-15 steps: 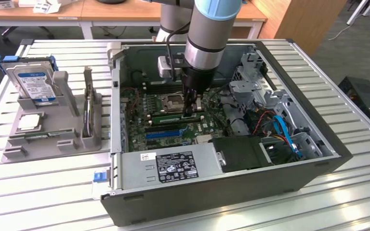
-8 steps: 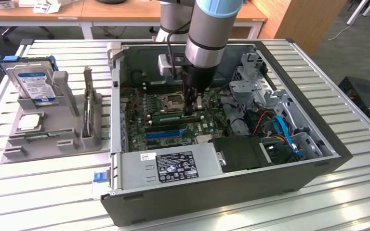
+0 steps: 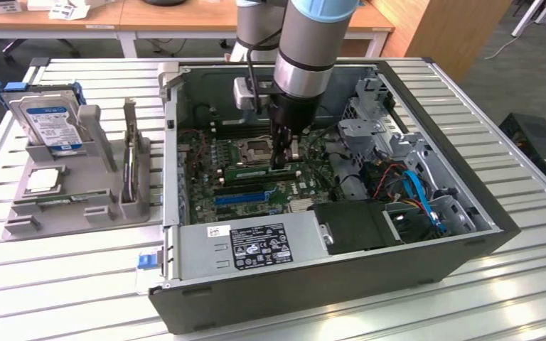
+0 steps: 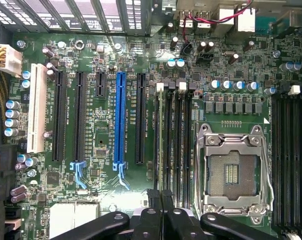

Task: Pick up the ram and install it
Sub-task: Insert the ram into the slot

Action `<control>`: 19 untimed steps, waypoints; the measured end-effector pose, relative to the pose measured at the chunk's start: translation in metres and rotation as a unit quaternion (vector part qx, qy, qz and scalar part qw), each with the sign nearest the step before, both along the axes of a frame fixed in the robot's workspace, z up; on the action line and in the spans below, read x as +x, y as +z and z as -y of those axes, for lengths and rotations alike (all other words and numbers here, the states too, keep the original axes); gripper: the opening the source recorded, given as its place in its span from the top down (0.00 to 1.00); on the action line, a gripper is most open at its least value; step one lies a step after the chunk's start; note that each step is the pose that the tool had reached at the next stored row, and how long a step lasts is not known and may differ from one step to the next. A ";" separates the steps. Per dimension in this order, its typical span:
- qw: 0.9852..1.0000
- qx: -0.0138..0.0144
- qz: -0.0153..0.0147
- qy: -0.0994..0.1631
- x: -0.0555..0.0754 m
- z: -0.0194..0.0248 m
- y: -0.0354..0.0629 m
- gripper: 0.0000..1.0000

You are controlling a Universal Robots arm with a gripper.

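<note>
Two black fingers (image 4: 153,201) clenched together, tips at the top edge of the thin green ram (image 3: 254,173); it stands upright beneath them on the motherboard (image 4: 107,120).

The worktop (image 3: 65,284) was shiny metal, the case (image 3: 349,284) matt dark metal, the rack (image 3: 111,213) matt grey plastic, the end effector (image 4: 160,194) smooth black.
</note>
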State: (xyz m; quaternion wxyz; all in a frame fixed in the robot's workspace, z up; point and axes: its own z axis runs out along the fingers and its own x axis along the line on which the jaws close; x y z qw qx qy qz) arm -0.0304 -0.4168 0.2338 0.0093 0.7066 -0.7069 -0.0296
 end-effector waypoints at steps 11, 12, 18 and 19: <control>1.000 -0.001 -0.008 0.000 0.003 0.0000 0.0014 0.89; 1.000 -0.001 -0.008 0.000 0.003 0.0000 0.0014 0.89; 1.000 -0.001 -0.012 0.000 0.005 0.0000 0.0019 0.89; 1.000 -0.001 -0.013 0.000 0.006 0.0000 0.0021 0.89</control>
